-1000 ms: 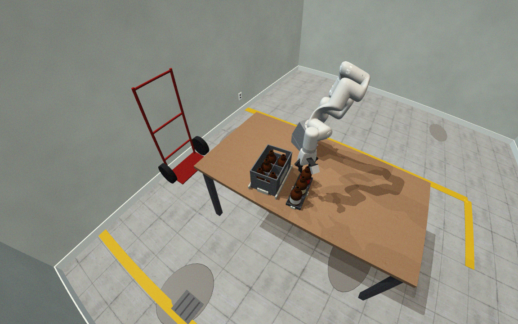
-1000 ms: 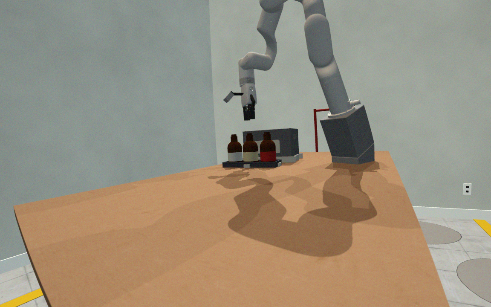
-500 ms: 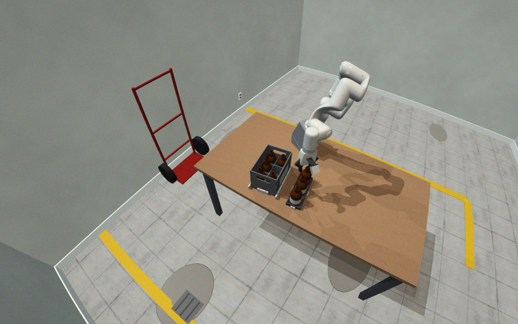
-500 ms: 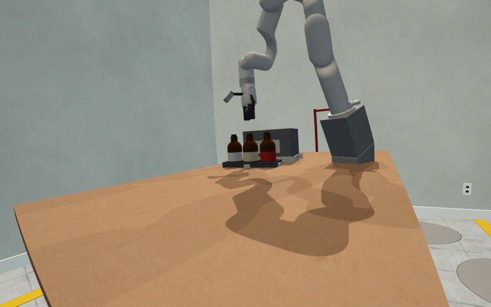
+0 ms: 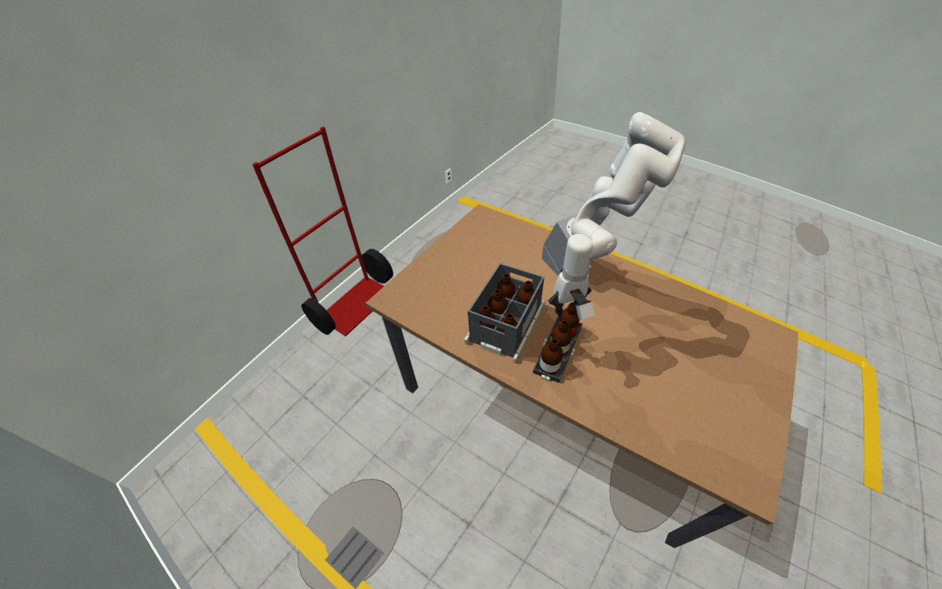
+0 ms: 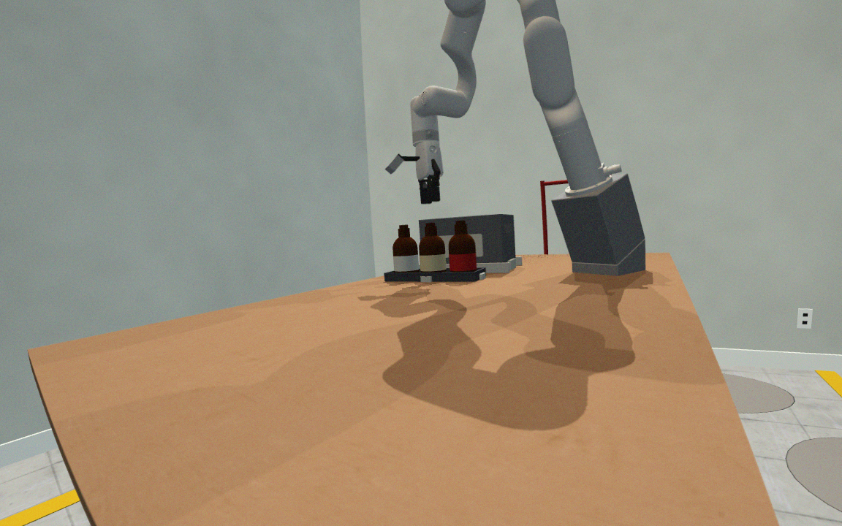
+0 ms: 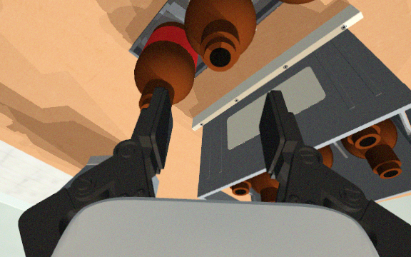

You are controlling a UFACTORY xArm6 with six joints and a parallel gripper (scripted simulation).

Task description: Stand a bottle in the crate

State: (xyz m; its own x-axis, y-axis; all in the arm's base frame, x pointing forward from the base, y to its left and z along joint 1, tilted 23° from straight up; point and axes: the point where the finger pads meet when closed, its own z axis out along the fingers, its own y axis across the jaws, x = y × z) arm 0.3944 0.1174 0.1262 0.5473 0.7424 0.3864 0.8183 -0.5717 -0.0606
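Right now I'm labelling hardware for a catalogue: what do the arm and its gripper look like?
The smooth white six-joint arm has rounded, tube-like links and rises from a slanted dark grey block base. The black two-finger gripper has flat rectangular pads on hinged linkages, behind a pale grey housing. No cables or markings show.

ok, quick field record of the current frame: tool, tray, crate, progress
tool: open, holds nothing, above the tray's bottles
tray: three bottles upright, labels white, cream, red
crate: on the table beside the tray, bottles inside; count unclear
progress: no bottle gripped
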